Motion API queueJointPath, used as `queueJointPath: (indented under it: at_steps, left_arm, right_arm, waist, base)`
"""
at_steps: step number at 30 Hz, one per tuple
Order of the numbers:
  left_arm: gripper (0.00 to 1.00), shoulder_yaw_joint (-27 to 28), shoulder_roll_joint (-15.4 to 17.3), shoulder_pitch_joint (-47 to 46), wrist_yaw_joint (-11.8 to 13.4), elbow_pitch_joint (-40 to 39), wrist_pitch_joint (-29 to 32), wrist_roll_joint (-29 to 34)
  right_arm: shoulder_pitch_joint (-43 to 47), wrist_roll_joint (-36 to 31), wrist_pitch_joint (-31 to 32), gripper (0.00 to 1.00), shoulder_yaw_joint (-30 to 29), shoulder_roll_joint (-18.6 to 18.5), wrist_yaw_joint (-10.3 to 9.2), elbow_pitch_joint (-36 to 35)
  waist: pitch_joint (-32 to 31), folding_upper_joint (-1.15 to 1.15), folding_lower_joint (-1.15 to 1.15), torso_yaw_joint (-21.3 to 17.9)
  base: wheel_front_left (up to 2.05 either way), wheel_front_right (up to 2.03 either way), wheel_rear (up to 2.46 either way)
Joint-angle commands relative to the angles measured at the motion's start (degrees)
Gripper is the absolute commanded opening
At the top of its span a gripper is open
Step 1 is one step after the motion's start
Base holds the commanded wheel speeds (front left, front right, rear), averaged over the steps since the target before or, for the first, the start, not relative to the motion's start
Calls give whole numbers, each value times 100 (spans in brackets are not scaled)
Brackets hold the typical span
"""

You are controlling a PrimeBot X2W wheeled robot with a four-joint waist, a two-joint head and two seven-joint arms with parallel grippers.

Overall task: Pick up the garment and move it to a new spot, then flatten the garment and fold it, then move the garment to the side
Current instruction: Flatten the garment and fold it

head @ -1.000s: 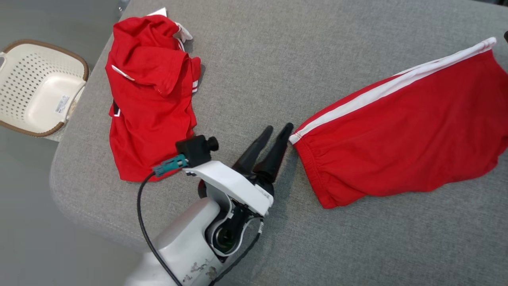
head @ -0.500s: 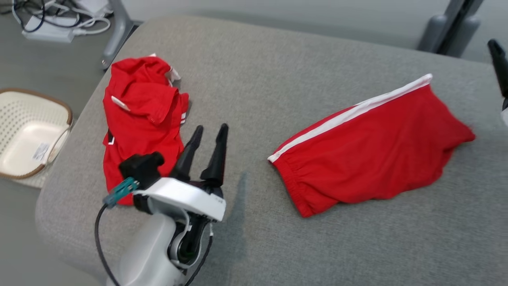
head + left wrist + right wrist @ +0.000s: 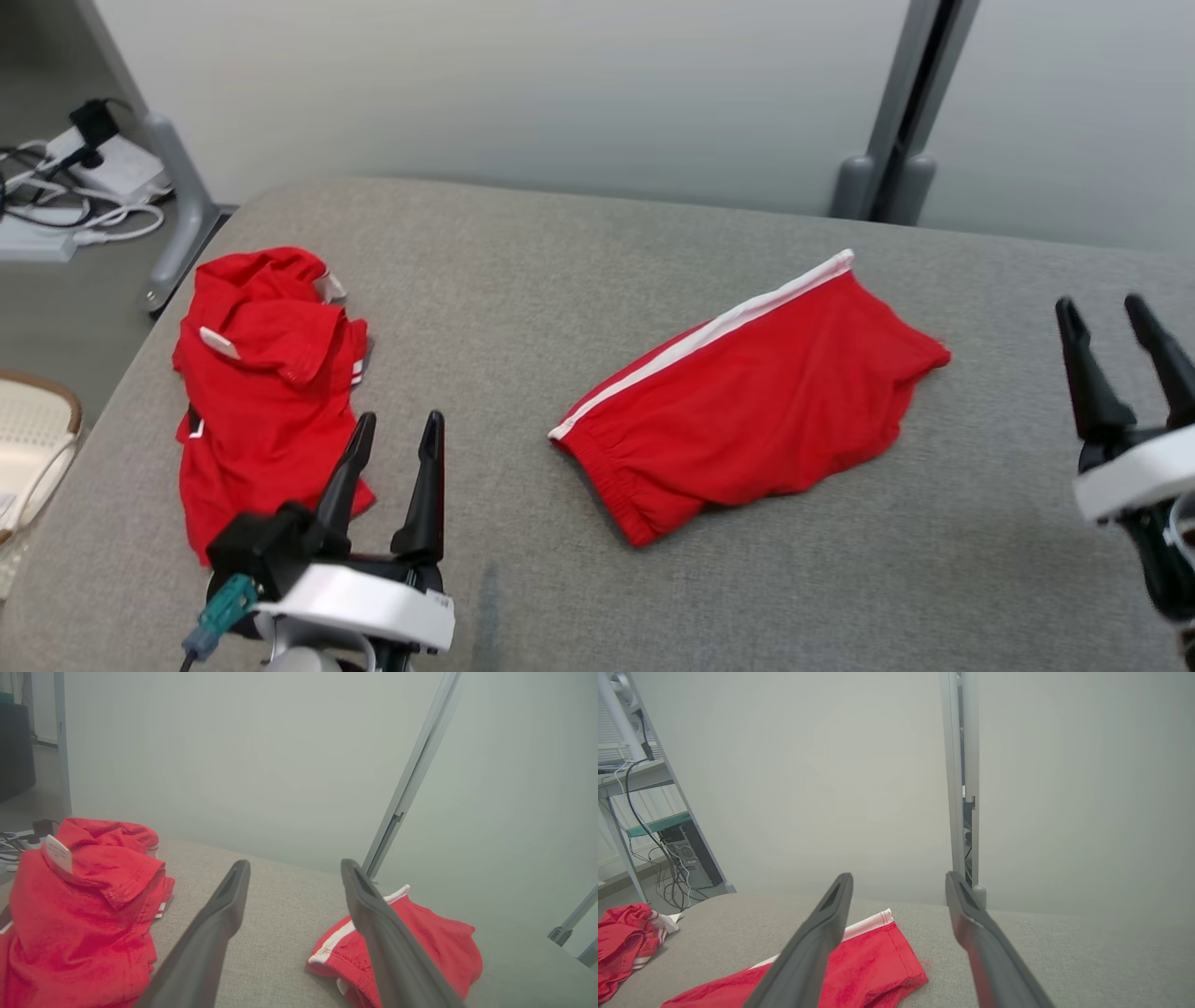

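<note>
Shorts (image 3: 747,401), red with a white side stripe, lie folded near the middle of the head view on the grey padded table (image 3: 579,252), waistband toward the lower left. Left gripper (image 3: 400,422), at the lower left, stands spread and empty, just beside a crumpled red shirt (image 3: 266,392). Right gripper (image 3: 1102,308), at the right edge, is likewise spread with nothing in it, well apart from the shorts. A pale basket (image 3: 33,439) shows at the left edge

Red shorts (image 3: 747,411) with a white side stripe. Red shirt (image 3: 261,401), white tag (image 3: 219,343), white-striped trim. Plain grey woven tabletop (image 3: 560,252). Cream basket (image 3: 37,439), brown rim. Left hand (image 3: 400,420) and right hand (image 3: 1100,303): black above, white at the base.
</note>
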Motion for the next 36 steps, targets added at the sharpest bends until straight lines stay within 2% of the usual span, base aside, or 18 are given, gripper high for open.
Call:
queueJointPath:
  at_steps: [1,4,8,13,16,21,24,30,36]
  left_arm:
    - [100,67,26,229,47,-151,-14,119]
    - [100,58,26,486,98,-262,-14,210]
    - [100,-5,26,656,144,-276,-14,285]
    - [100,-126,26,829,150,-184,-15,426]
    - [100,-196,27,858,153,-178,-15,428]
    - [100,-359,29,727,169,-138,-14,404]
    - [100,-472,28,612,214,-138,-15,142]
    - [100,-706,30,424,333,-212,-15,-179]
    - [100,-765,21,307,429,-263,-15,-467]
  right_arm:
    - [416,-293,-8,100,-287,203,-1,-153]
    - [855,-721,-8,100,-485,420,-1,-297]
    - [1180,-874,-8,100,-677,683,-1,-309]
    - [1442,-864,-9,100,-843,948,-1,-234]
    - [1451,-816,-9,100,-819,922,-1,-114]
    - [1215,-263,-9,100,-673,908,-1,344]
    - [953,341,27,100,-465,819,-1,665]
    - [325,1553,620,100,-256,534,-1,1169]
    - [-232,2298,1295,100,-154,299,-1,1773]
  waist:
    - [-225,0,0,-224]
    - [-292,0,0,-300]
    - [-319,0,0,-356]
    - [-345,0,0,-408]
    - [-321,0,0,-379]
    - [-199,0,0,-154]
    - [-10,0,0,69]
    - [362,0,0,544]
    - [609,0,0,938]
  base:
    - [0,0,0]
    - [0,0,0]
    - [0,0,0]
    - [0,0,0]
    - [0,0,0]
    - [0,0,0]
    - [0,0,0]
    - [0,0,0]
    - [0,0,0]
